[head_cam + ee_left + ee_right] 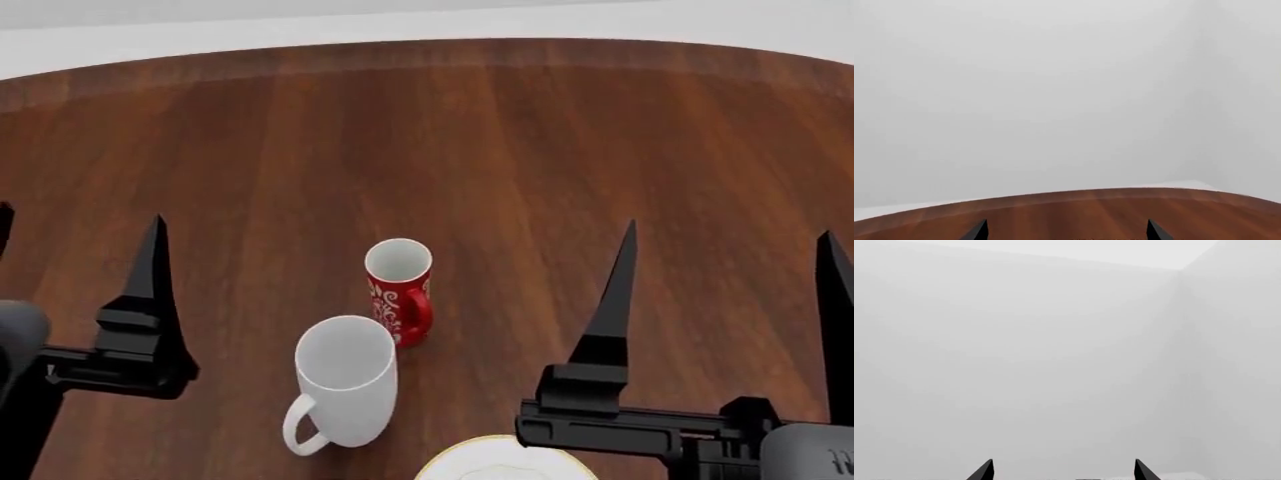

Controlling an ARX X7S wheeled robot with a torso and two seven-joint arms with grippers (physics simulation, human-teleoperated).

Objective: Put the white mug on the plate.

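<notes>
Both pincers, left (74, 265) and right (727, 285), gape empty beside unlabelled white mug (344, 382), plate (505, 462).

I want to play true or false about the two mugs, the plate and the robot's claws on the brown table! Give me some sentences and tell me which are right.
1. The tall glossy white mug stands on the round white plate with the gold rim. False: it stands on the brown wooden table, beside the plate.
2. The slim red mug with white swirls stands upright. True.
3. The left end effector is holding the red mug. False: it is open and holds nothing.
4. The right end effector is open and empty. True.
5. The white mug is bigger than the red mug. True.
</notes>
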